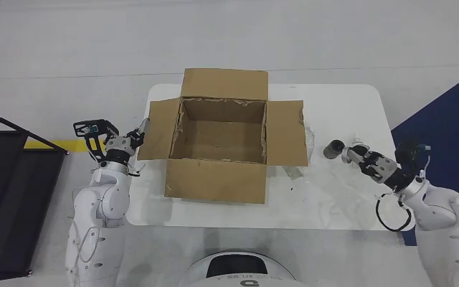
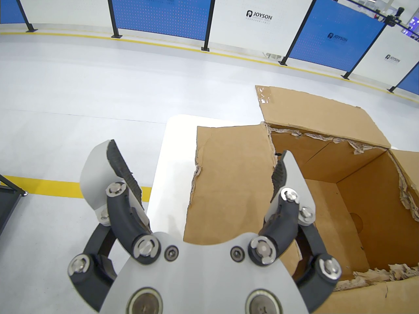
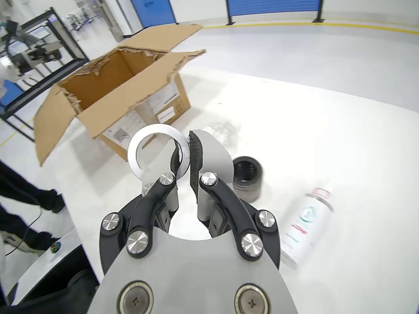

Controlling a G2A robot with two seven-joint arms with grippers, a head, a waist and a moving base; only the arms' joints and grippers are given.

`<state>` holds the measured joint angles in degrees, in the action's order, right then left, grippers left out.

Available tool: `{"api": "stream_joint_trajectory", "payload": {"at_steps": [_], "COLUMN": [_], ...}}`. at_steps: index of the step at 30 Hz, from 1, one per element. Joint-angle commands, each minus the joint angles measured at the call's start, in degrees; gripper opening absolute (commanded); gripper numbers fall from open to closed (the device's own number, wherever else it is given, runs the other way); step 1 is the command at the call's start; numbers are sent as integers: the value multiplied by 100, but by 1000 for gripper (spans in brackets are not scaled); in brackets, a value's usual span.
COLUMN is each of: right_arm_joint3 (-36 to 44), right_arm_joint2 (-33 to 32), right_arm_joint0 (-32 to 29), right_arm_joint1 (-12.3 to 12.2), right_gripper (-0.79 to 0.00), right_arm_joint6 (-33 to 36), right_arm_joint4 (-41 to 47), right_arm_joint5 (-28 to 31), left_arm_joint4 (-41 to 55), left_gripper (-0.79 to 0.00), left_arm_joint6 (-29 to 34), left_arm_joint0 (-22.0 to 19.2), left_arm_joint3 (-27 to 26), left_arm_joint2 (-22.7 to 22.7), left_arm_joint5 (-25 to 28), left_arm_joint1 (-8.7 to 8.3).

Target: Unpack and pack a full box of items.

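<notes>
Cardboard box [image 1: 215, 181] upright on the left half of the white table [image 1: 337, 107], all four flaps folded outward, edges torn. Left gripper [image 2: 198, 158] at the table's left edge, just beside the box's left flap, fingers spread wide, nothing between them. Right gripper [image 3: 187, 145] over the table's right part, well apart from the box, fingers nearly closed, pinching a flat silver ring [image 3: 157, 129] by its rim. Dark cylinder [image 3: 247, 178] on the table just beside the right gripper. White bottle [image 3: 304, 227] standing upright near the cylinder. Crumpled clear plastic [image 3: 222, 130] between box and cylinder.
</notes>
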<state>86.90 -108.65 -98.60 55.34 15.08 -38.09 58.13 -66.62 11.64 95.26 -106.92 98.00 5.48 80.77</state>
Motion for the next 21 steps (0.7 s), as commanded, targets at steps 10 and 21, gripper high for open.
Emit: {"api": "stream_joint_trajectory", "payload": {"at_steps": [10,21], "right_arm_joint3": [28,1329], "right_arm_joint2": [25,1482], "right_arm_joint0": [13,964], "right_arm_joint1": [24,98], "right_gripper": [-785,-785], "right_arm_joint6": [-251,135], "right_arm_joint4": [154,1240], "right_arm_joint5": [-146,-648], "left_arm_joint4": [0,0], "left_gripper": [0,0], "left_arm_joint6": [0,0], "left_arm_joint0": [0,0], "left_arm_joint3": [0,0], "left_arm_joint2": [0,0], "left_arm_joint5": [0,0], "left_arm_joint1": [0,0]}}
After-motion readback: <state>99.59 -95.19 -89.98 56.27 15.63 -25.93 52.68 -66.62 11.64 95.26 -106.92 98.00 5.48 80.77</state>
